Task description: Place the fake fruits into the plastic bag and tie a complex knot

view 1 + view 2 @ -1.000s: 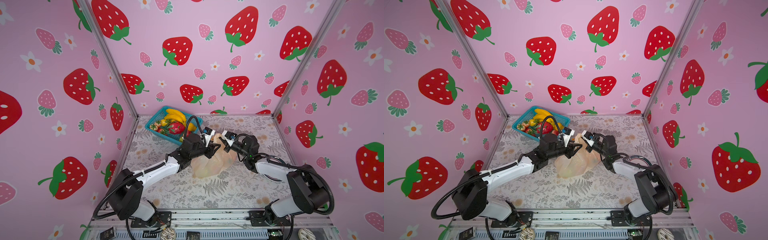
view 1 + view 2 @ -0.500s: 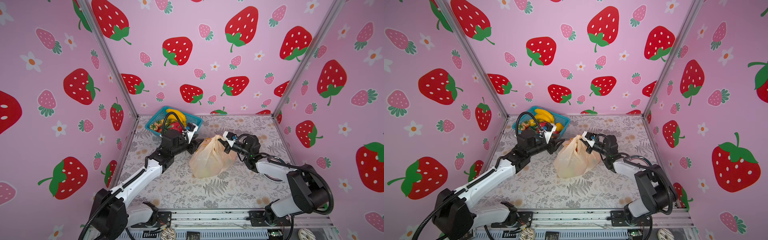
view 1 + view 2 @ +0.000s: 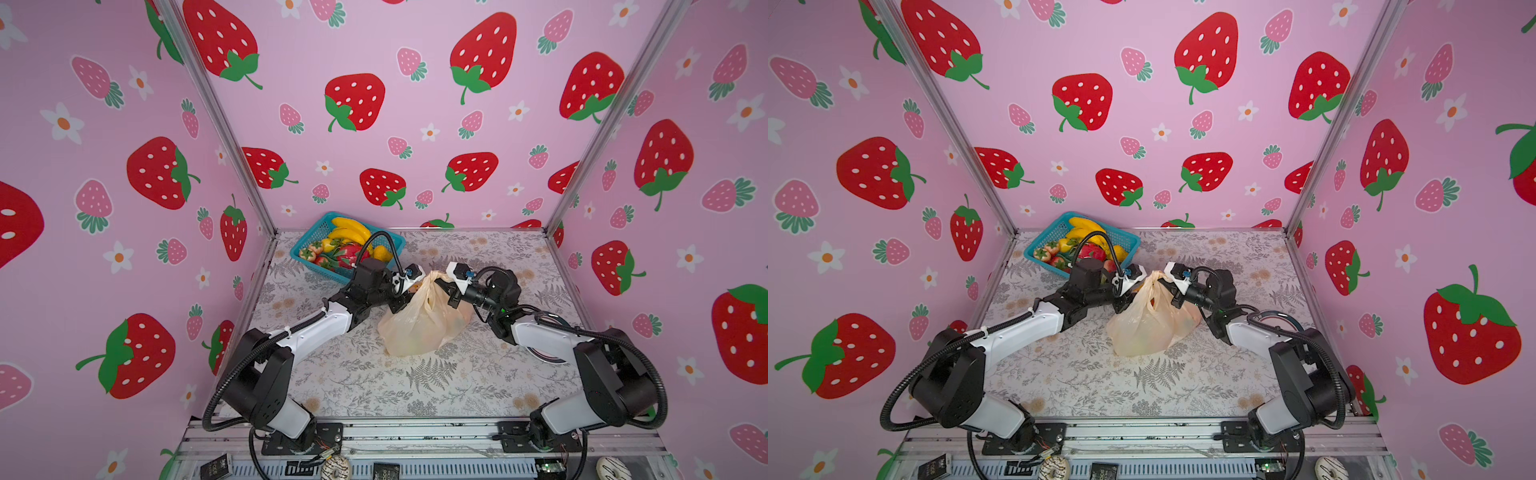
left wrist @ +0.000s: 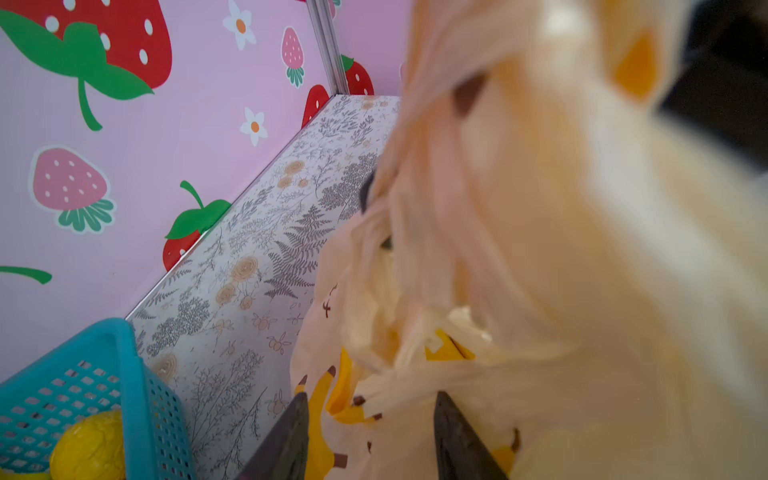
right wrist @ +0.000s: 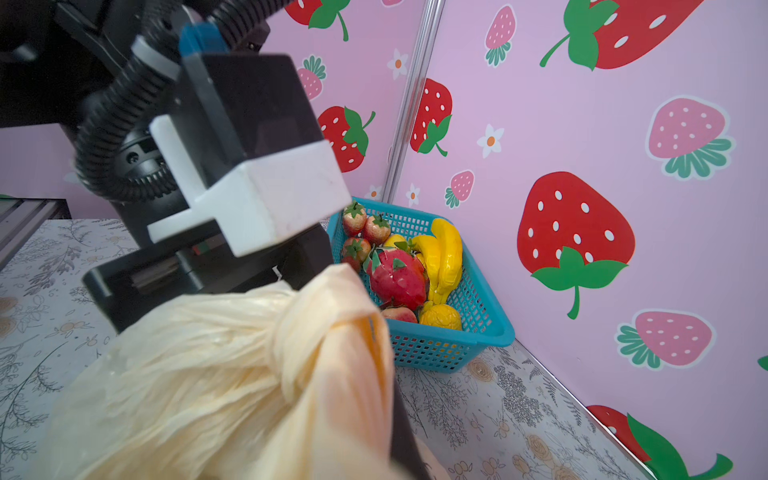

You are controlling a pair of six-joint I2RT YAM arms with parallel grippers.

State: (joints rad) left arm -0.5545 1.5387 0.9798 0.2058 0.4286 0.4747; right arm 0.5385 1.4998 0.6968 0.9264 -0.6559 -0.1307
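The plastic bag [image 3: 419, 328] [image 3: 1142, 328] sits near the middle of the flower-patterned worktop [image 3: 415, 395]. Its body slumps on the surface and its gathered top is drawn up into the knot [image 3: 432, 277] [image 5: 328, 332]. The right end effector [image 3: 449, 293] [image 3: 1173, 295] is right against that bunched top on its right side, with its jaws together on a strip of the peach film. In the right wrist view the film runs down along a dark finger [image 5: 405, 449]. The left end effector [image 3: 397, 306] [image 4: 370, 411] stands just beside the bag's upper left flank with its fingers apart. Banana-printed film shows in the gap between them, and whether the tips touch it I cannot tell. Behind the left arm, the teal basket [image 3: 309, 245] in the back corner holds fake fruits [image 3: 351, 232].
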